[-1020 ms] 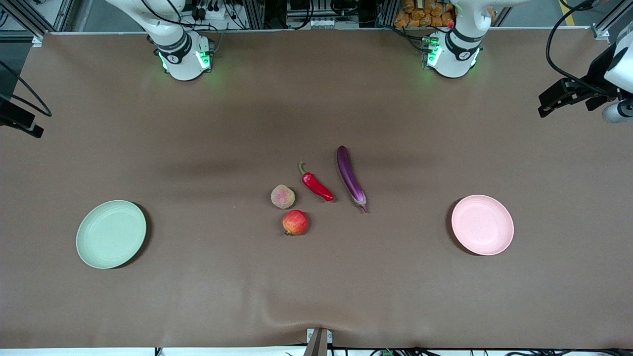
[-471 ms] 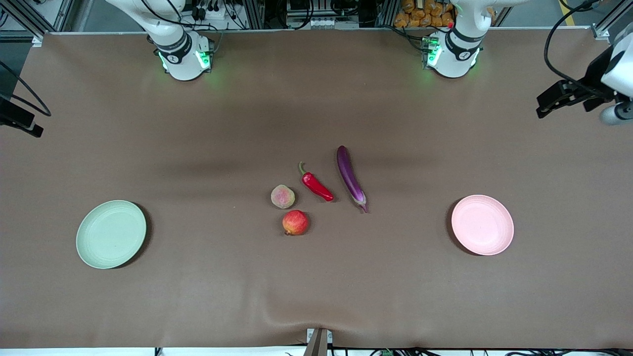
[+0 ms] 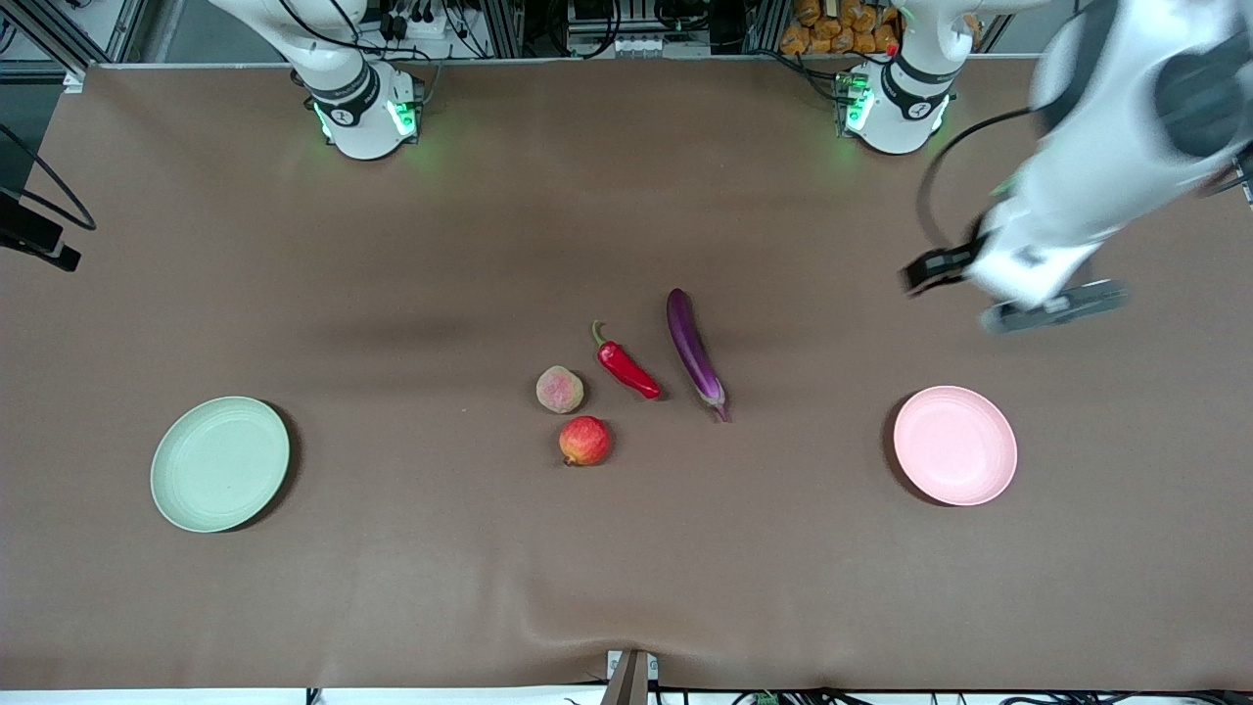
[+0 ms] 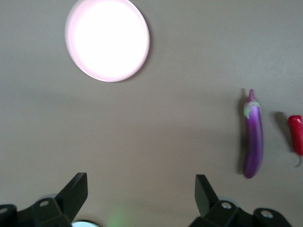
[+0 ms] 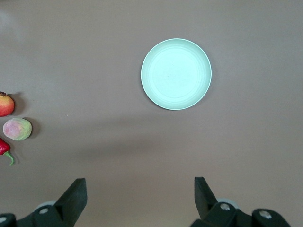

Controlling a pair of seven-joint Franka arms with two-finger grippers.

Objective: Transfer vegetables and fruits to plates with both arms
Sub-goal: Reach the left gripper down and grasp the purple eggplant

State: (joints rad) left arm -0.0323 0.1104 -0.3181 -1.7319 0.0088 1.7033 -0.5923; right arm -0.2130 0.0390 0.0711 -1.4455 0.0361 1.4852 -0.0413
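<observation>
Four items lie together mid-table: the purple eggplant (image 3: 694, 352), the red chili (image 3: 626, 367), the pale pink-green fruit (image 3: 560, 390) and, nearest the camera, the red fruit (image 3: 584, 441). The green plate (image 3: 220, 464) sits toward the right arm's end and the pink plate (image 3: 954, 446) toward the left arm's end, both bare. My left arm (image 3: 1077, 196) hangs blurred over the table near the pink plate. Its left gripper (image 4: 141, 184) is open and holds nothing, with the eggplant (image 4: 253, 142) and pink plate (image 4: 107, 40) below it. My right gripper (image 5: 139, 187) is open and holds nothing, high over bare cloth near the green plate (image 5: 176, 74).
A brown cloth (image 3: 626, 568) covers the whole table, with a slight ripple at its near edge by a clamp (image 3: 629, 676). The bases (image 3: 362, 108) of two other arms, not mine, stand along the edge farthest from the camera. Dark cables (image 3: 39, 215) hang at the right arm's end.
The left arm has swung in fast from the table's end toward the middle, now over the cloth near the pink plate. Nothing on the table has moved.
</observation>
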